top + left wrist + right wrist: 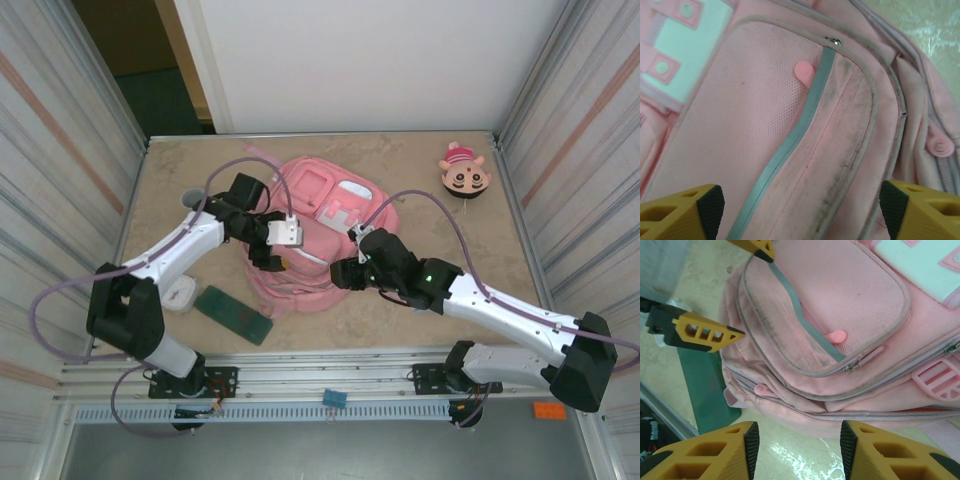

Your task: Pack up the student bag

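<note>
The student bag (312,262) lies flat in the middle of the table (400,160), front side up, between the two arms. It is soft pink fabric, rounded at the top and slumped into folds along its near edge. The front pocket (740,125) is a fine mesh-like weave edged with grey piping, and a grey stripe (790,145) runs diagonally across it, beside a panel smudged with dark grime. A smooth, rubbery pink zipper pull (804,72) pokes out next to the stripe, and a round one (940,145) sits at a side seam. Farther up is a pale mint patch (690,45) with pink squares. The left hand (800,210) hovers over the front pocket, its yellow fingers with black pads (710,200) spread wide and holding nothing. The right hand (797,445) is only partly open and empty, over the bag's near edge and the glossy, marbled beige table. A flat dark green rectangle (233,314) lies just left of the bag, a small white rounded thing (180,294) beside it, and a round plush (464,172) sits far right.
</note>
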You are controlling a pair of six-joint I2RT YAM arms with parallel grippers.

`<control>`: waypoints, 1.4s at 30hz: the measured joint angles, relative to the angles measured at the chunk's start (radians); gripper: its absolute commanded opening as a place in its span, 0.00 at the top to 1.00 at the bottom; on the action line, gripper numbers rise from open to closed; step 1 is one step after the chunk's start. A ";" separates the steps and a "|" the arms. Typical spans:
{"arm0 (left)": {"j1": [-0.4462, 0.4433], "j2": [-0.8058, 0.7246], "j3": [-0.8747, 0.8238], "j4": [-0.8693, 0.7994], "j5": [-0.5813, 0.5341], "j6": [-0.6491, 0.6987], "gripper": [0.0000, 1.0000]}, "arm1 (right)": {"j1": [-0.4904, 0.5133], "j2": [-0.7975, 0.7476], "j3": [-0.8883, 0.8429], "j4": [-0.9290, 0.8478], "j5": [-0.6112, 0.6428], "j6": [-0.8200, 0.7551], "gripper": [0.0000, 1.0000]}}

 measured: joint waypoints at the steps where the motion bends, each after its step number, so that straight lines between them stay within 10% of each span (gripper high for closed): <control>1: -0.010 0.021 0.002 -0.002 -0.004 0.022 0.16 | 0.000 0.000 -0.003 0.000 0.001 -0.003 0.52; 10: -0.058 0.090 -0.055 0.065 -0.075 0.104 0.02 | 0.000 -0.003 -0.026 0.040 -0.002 0.003 0.50; 13: -0.086 0.094 -0.126 0.158 -0.138 0.091 0.24 | -0.005 -0.004 -0.036 0.050 -0.006 0.037 0.48; 16: -0.100 0.092 -0.143 0.206 -0.163 0.046 0.75 | -0.026 -0.016 -0.056 0.061 -0.028 0.082 0.45; 20: -0.101 0.056 -0.145 0.254 -0.143 -0.072 0.91 | -0.088 -0.064 -0.103 0.086 -0.072 0.153 0.36; 32: -0.093 -0.181 -0.072 0.215 -0.017 -0.514 1.00 | -0.171 -0.166 -0.130 0.058 -0.234 0.167 0.35; 42: -0.086 -0.181 -0.056 0.172 0.030 -0.628 1.00 | -0.011 0.006 0.001 -0.018 -0.180 0.086 0.37</control>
